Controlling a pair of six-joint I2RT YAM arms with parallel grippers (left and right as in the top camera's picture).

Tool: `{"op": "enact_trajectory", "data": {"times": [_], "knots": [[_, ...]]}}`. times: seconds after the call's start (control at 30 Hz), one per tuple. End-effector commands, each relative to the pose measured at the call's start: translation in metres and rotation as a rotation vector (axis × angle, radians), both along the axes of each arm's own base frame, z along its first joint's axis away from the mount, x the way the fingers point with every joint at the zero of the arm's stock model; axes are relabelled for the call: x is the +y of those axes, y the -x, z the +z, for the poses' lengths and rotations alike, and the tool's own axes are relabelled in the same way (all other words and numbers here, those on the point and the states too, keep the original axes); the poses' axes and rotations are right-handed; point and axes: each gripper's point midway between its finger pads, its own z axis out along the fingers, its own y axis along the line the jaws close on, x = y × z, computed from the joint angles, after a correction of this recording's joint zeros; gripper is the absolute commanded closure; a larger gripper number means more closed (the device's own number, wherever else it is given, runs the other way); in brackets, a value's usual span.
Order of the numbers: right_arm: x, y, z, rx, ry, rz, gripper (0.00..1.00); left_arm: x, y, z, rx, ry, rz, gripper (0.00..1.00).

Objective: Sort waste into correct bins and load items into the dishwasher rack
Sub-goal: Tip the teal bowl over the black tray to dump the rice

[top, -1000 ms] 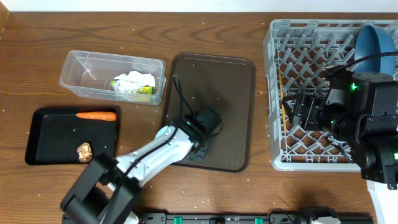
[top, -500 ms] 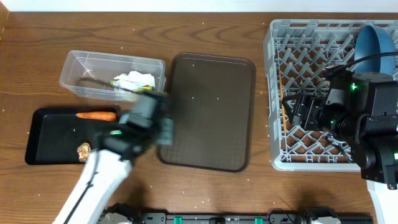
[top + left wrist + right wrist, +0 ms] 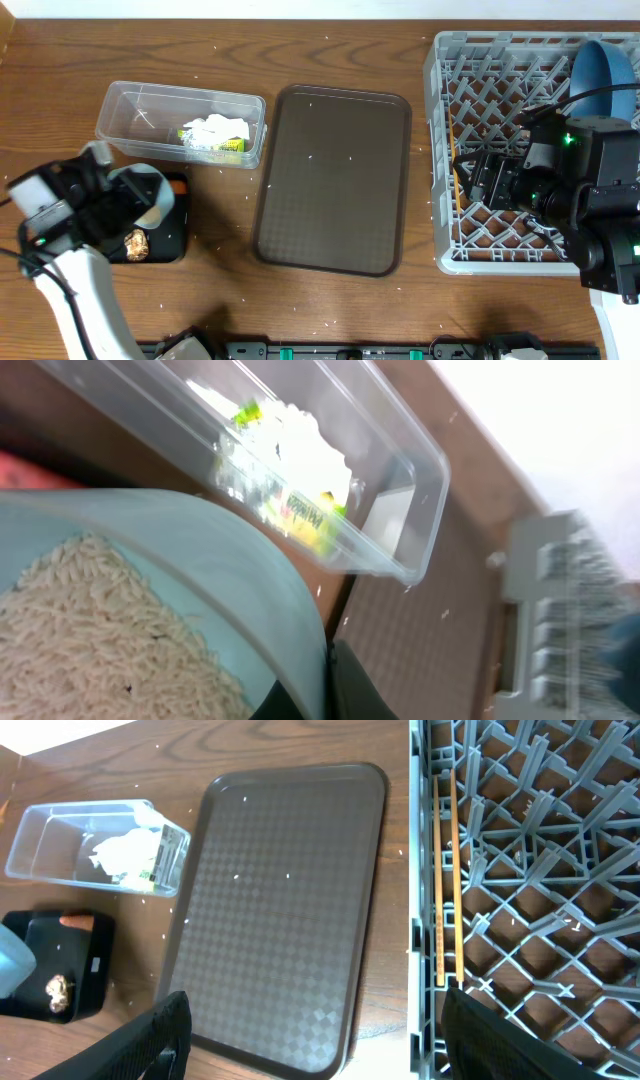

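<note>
The left gripper (image 3: pixel 130 197), at the lower left of the overhead view, has its jaws clamped on the rim of the pale blue bowl (image 3: pixel 200 560). Two dark fingers show, one on each side of the rim in the left wrist view. The bowl hangs above the shallow black rectangular tray (image 3: pixel 172 235) and carries a heap of loose white rice grains (image 3: pixel 90 620). On that tray lie the brown food lump (image 3: pixel 135 243) and the small orange carrot (image 3: pixel 76 921), which is mostly hidden from above by the bowl. Just above the tray in the frame, the clear plastic rectangular tub (image 3: pixel 110 110) holds the crumpled white tissue (image 3: pixel 215 128) and the green-and-silver wrapper (image 3: pixel 225 145). The bowl looks rigid and smooth, so a rim pinch probably leaves it free to swing. The rice is light and will likely slide out all at once when the bowl tips, so it should be tilted slowly and low over the tray. The right gripper (image 3: pixel 315 1020) hovers with its jaws apart and empty over the left edge of the large grey lattice dishwasher rack (image 3: pixel 440 150). The thin wooden chopsticks (image 3: pixel 445 890) already lie in that rack. The big dark blue bowl-like plate (image 3: pixel 600 68) stands in the rack's upper right corner.
</note>
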Motion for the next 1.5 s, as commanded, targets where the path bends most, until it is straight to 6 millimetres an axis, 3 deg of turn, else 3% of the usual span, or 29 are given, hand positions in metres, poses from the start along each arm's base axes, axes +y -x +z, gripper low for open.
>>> {"op": "enact_trajectory", "data": {"times": [0.0, 0.1, 0.27, 0.6, 0.83, 0.97, 1.3, 1.4, 1.47], "knots": [[0.004, 0.002, 0.002, 0.001, -0.01, 0.01, 0.25, 0.004, -0.002, 0.011, -0.157, 0.164, -0.072, 0.94], [0.004, 0.002, 0.002, 0.003, -0.01, 0.01, 0.25, 0.022, -0.004, 0.011, -0.262, 0.233, -0.078, 0.94], [0.004, 0.002, 0.002, 0.004, -0.014, 0.013, 0.25, 0.032, 0.004, 0.025, -0.516, 0.326, -0.182, 0.94], [0.006, 0.002, 0.002, 0.003, -0.019, 0.017, 0.25, 0.051, 0.023, -0.018, -0.503, 0.343, -0.07, 0.94], [0.006, 0.0, 0.005, -0.009, -0.025, 0.013, 0.25, 0.065, 0.033, -0.022, -0.531, 0.288, -0.024, 0.94], [0.008, -0.001, 0.007, -0.019, -0.036, 0.022, 0.25, 0.065, 0.033, -0.027, -0.539, 0.205, -0.05, 0.94], [0.008, -0.001, 0.007, -0.018, -0.037, 0.023, 0.26, 0.056, 0.031, -0.023, -0.57, 0.205, -0.087, 0.94], [0.009, -0.002, 0.008, -0.024, -0.037, 0.023, 0.26, 0.057, 0.026, -0.041, -0.476, 0.154, -0.084, 0.94], [0.009, -0.003, 0.009, -0.027, -0.037, 0.023, 0.26, 0.061, 0.024, -0.037, -0.476, 0.189, -0.065, 0.94]]}}
